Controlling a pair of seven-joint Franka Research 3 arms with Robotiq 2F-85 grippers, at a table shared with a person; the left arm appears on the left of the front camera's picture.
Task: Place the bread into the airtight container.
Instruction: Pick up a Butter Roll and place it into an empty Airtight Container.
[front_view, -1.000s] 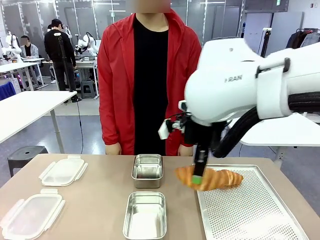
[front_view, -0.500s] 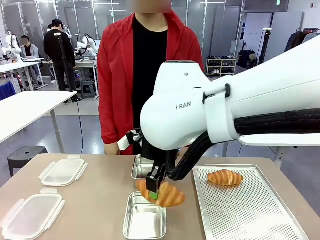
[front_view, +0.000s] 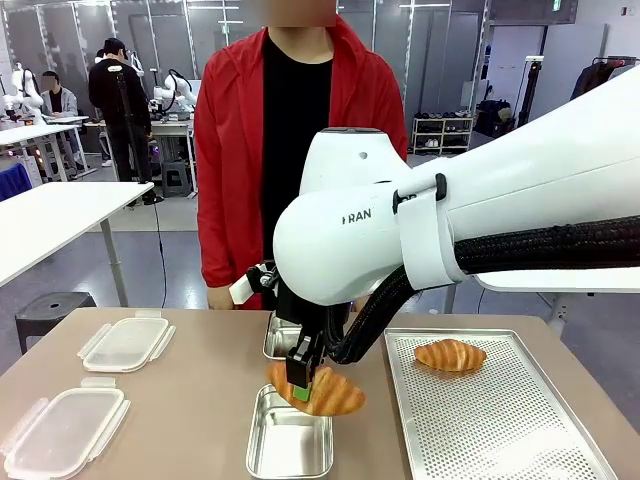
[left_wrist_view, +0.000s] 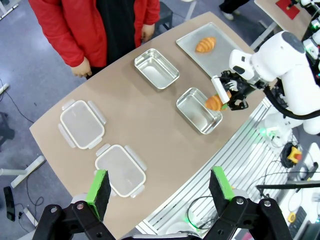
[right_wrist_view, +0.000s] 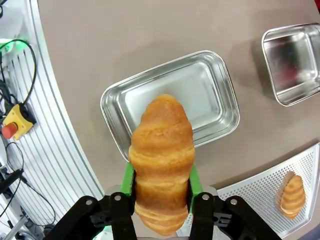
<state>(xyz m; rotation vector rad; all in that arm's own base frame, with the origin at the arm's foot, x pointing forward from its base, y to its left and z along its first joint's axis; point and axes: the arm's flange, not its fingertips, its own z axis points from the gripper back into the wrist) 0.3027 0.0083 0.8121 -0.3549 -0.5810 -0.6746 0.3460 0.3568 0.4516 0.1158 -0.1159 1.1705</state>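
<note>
Green pads of the right gripper (front_view: 304, 383) are clamped across the middle of a croissant (right_wrist_view: 161, 150), which hangs partly over the rim of the nearer steel container (right_wrist_view: 205, 90). Let go here, it would probably drop into that container. The left gripper (left_wrist_view: 160, 187) hangs spread and empty. The right arm hides much of the farther container (front_view: 277, 342).
</note>
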